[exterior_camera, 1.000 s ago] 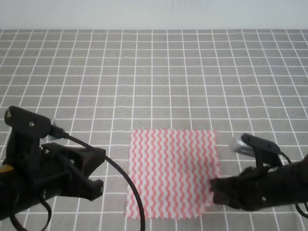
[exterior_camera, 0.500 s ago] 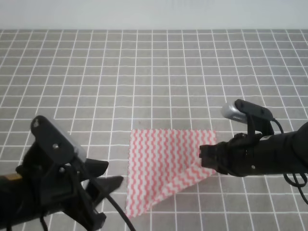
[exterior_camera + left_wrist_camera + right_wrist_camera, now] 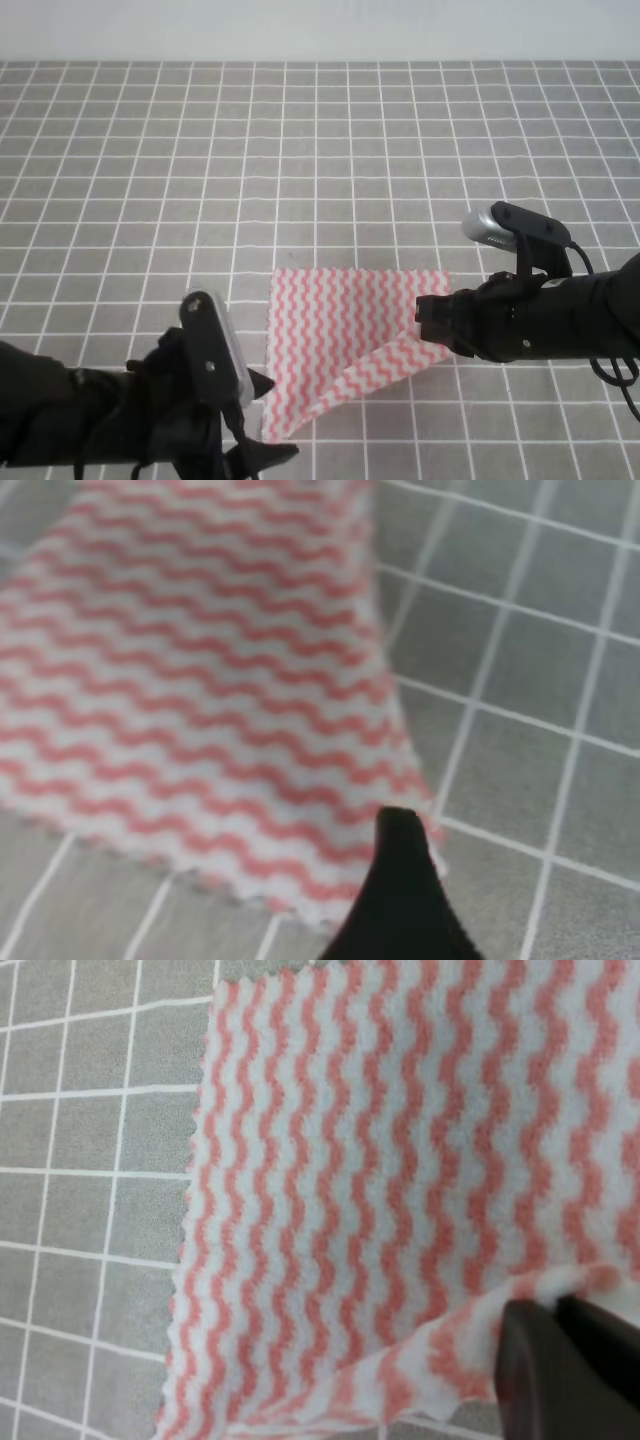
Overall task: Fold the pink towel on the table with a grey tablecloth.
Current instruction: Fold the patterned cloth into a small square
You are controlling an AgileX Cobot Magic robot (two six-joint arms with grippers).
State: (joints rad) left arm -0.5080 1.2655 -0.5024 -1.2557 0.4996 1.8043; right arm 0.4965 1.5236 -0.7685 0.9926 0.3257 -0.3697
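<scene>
We see the thin pink-and-white wavy-striped towel (image 3: 345,330) lying on the grey tablecloth with its white grid lines (image 3: 320,150), its near-right corner lifted and drawn inward so a slanted fold runs back down toward the near-left corner. Our right gripper (image 3: 432,322) has its jaws pinched together on that raised corner, with the rest of the cloth spreading flat to the jaws' left. Our left gripper (image 3: 258,430) sits at the towel's near-left corner, one dark fingertip (image 3: 400,880) over the pinked edge, and we cannot tell whether its jaws are apart or together.
</scene>
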